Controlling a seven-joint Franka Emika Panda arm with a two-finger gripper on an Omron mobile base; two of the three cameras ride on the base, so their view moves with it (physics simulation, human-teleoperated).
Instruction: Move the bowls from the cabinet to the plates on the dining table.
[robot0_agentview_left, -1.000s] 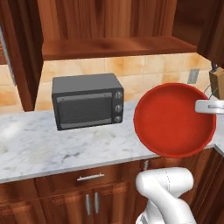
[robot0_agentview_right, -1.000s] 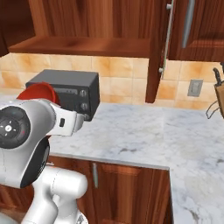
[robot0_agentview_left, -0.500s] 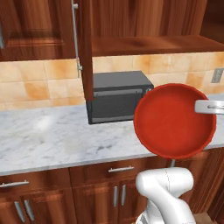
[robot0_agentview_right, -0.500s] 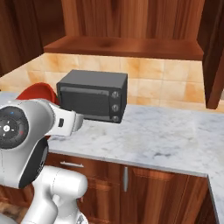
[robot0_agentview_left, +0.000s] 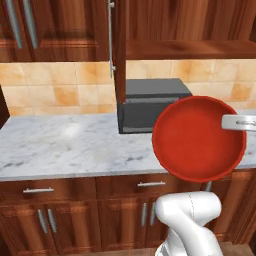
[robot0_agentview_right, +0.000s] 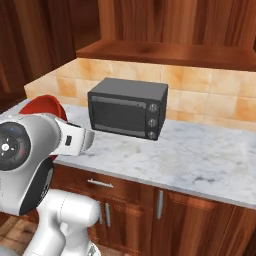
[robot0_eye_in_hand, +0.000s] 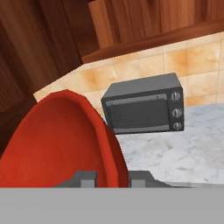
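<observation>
The red bowl hangs on edge in front of the counter, its hollow facing the left base camera. My gripper is shut on its right rim. In the hand view the bowl bulges up at the left, and the gripper pinches its rim between both finger tips. From the right base camera a slice of the bowl peeks out behind my arm. The cabinet hangs above the counter, with one door standing open edge-on beside its bare shelf. The plates and the dining table are out of view.
A dark toaster oven stands on the marble counter against the tiled wall. Lower drawers and doors with short handles run beneath the counter.
The base has turned, so the whole scene has slid right in the left base view and the toaster oven now sits behind the bowl. The bowl stays gripped in the same place.
</observation>
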